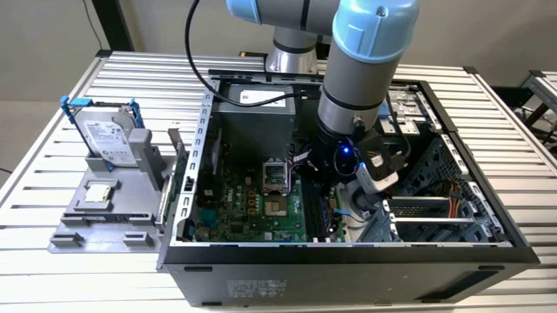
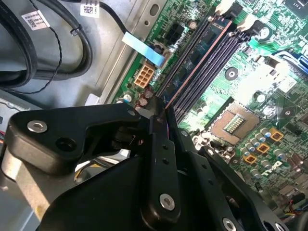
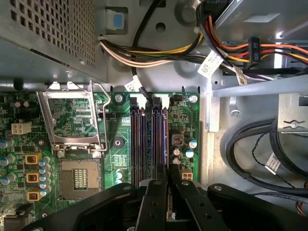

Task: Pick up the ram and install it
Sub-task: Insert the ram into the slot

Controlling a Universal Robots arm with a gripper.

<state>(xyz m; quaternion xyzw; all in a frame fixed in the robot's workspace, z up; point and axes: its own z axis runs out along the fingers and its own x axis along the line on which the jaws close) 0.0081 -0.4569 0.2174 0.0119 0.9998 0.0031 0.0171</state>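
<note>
My work surface is a slatted aluminium table [image 1: 78, 274], its ribs running across the exterior view. Directly on it stand an open computer case [image 1: 348, 261], lying on its side near the middle, and a grey fixture [image 1: 104, 222] just beside the case on the exterior view's left. The fixture carries a hard drive in a blue frame [image 1: 109, 134], upright, and a small square chip [image 1: 98, 193].
</note>
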